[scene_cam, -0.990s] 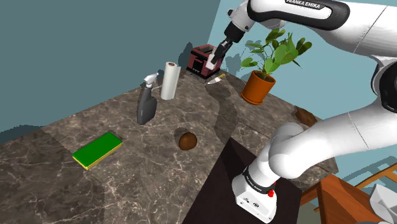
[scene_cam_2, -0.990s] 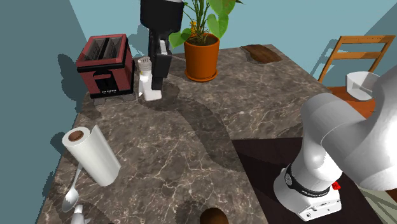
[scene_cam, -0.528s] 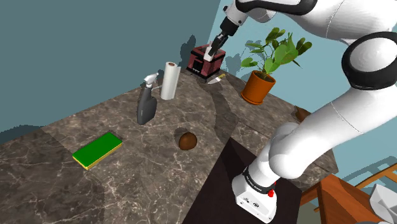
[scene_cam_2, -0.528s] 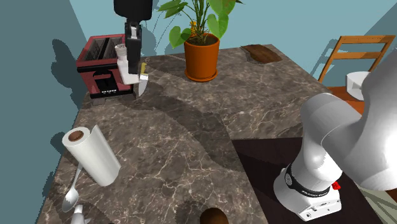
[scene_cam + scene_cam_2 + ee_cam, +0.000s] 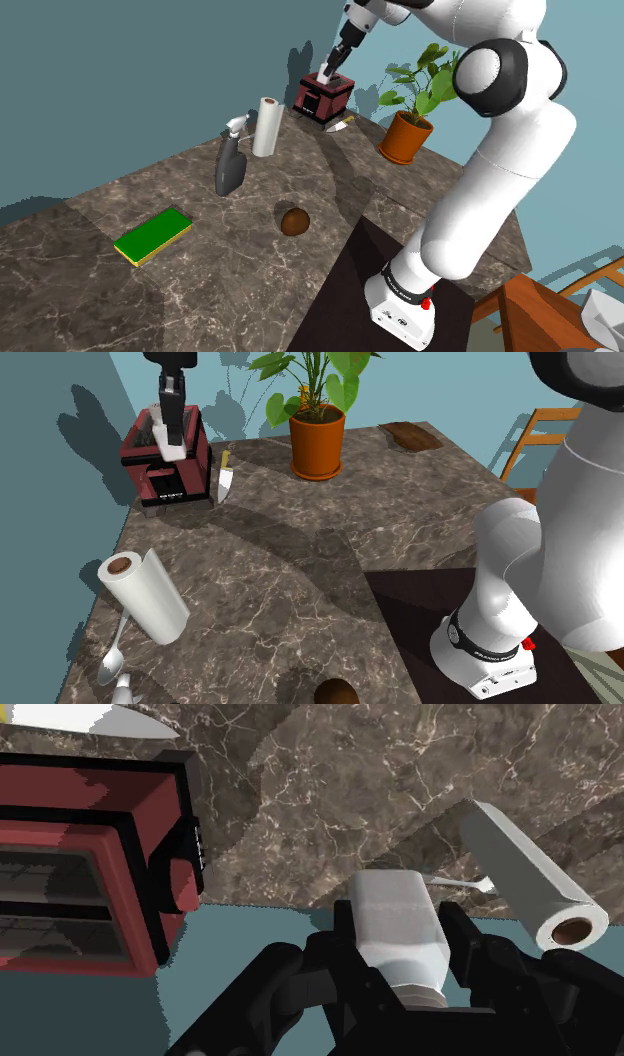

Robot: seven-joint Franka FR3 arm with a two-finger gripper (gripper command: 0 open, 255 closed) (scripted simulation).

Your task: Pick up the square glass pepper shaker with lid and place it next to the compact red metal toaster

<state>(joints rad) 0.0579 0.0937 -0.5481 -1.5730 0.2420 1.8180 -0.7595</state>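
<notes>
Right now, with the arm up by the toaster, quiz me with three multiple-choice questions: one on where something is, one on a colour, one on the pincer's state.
1. Where is the pepper shaker?
A) held up off the counter, close to the toaster
B) standing on the counter
C) lying in a toaster slot

2. What colour is the plant pot?
A) white
B) green
C) orange

3. How is the pincer?
A) open and empty
B) shut on the pepper shaker
C) shut on nothing

Answers:
1 A, the shoulder view shows it in the air by the toaster.
2 C, the pot is plainly orange.
3 B, the wrist view shows both fingers clasping it.
</notes>
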